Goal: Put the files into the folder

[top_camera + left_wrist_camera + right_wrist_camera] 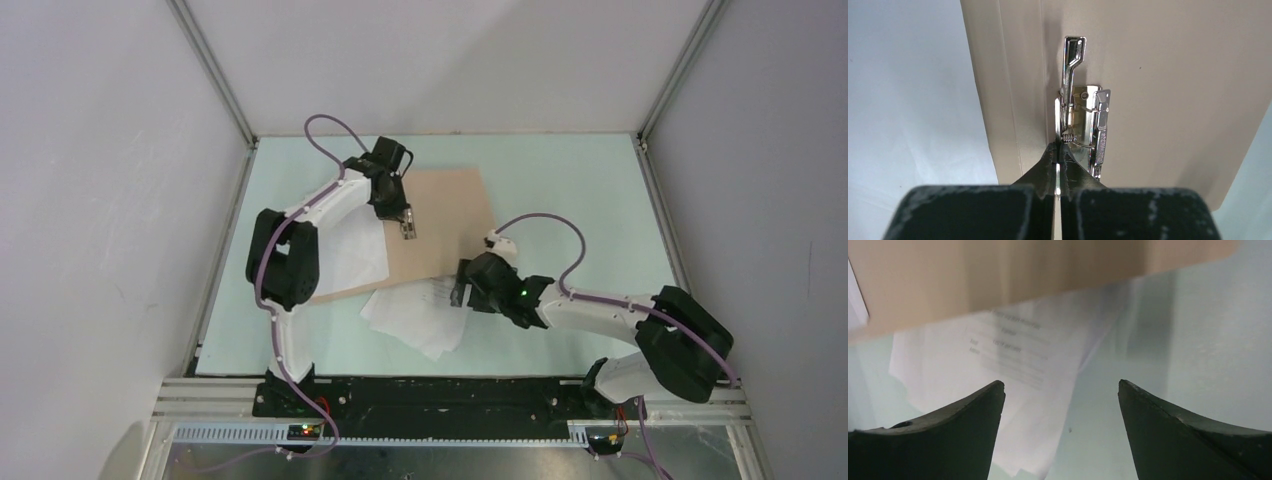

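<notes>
The tan folder point(450, 215) is held open above the mat at the centre. My left gripper point(407, 229) is over its spine, shut on the thin lever of the metal clip point(1088, 125); in the left wrist view the fingertips point(1059, 150) pinch the lever's bright edge against the folder point(1173, 90). The files point(418, 315), white sheets with faint print, lie fanned at the folder's near edge, partly tucked under it. My right gripper point(466, 290) hovers over their right edge, open with nothing between its fingers. In the right wrist view the gripper point(1062, 385) spans the files point(1013, 355) and bare mat, below the folder point(998, 275).
Another white sheet point(352, 250) lies left of the folder's spine, under the left arm. The pale green mat point(570, 180) is bounded by grey walls and aluminium posts point(645, 120) at the back corners. A black rail point(450, 395) runs along the near edge.
</notes>
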Tool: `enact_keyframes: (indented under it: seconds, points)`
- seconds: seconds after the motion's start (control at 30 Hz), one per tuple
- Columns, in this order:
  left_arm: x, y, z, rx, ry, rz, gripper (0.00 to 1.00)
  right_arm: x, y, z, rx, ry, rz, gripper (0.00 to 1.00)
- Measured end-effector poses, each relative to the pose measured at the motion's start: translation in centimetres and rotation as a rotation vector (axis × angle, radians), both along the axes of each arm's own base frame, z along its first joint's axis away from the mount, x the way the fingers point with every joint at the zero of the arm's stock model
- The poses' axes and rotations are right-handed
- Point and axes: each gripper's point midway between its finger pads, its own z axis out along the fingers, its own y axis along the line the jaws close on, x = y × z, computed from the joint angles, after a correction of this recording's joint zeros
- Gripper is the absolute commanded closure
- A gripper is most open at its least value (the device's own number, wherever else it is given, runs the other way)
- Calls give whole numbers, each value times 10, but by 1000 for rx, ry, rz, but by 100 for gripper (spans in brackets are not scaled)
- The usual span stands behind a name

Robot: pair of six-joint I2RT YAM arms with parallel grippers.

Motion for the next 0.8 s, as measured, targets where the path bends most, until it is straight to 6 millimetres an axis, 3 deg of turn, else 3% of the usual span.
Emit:
enact_keyframes:
  seconds: [0.1, 0.23, 0.27, 0.3, 0.33, 0.37, 0.43, 0.53, 0.6, 0.8]
  points:
    - [-2, 0, -17, 13, 36, -13, 100, 16, -18, -1, 47, 6, -90, 12]
    - [-5, 1, -44, 43, 90, -33, 98, 30, -21, 2, 98, 2, -135, 12]
    - [-5, 1, -50, 51, 101, -40, 92, 31, -20, 4, 108, -1, -135, 12]
    - [-5, 1, -54, 56, 108, -46, 74, 32, -18, 5, 117, -5, -133, 12]
    - [-5, 1, -57, 57, 114, -54, 65, 33, -17, 6, 123, -7, -132, 12]
    - [-6, 1, -59, 58, 118, -62, 46, 33, -16, 7, 128, -8, -130, 12]
    - [-6, 1, -57, 62, 114, -77, 31, 33, -15, 7, 132, -6, -130, 12]
    - [-11, 3, -50, 54, 94, -79, 29, 29, -12, 7, 136, 2, -119, 12]
    - [-29, 11, -44, 58, 93, -73, 29, 23, -8, 6, 136, 10, -105, 12]
    - [-111, 41, -27, 89, 76, -24, 33, -4, 2, -6, 142, 59, -58, 12]
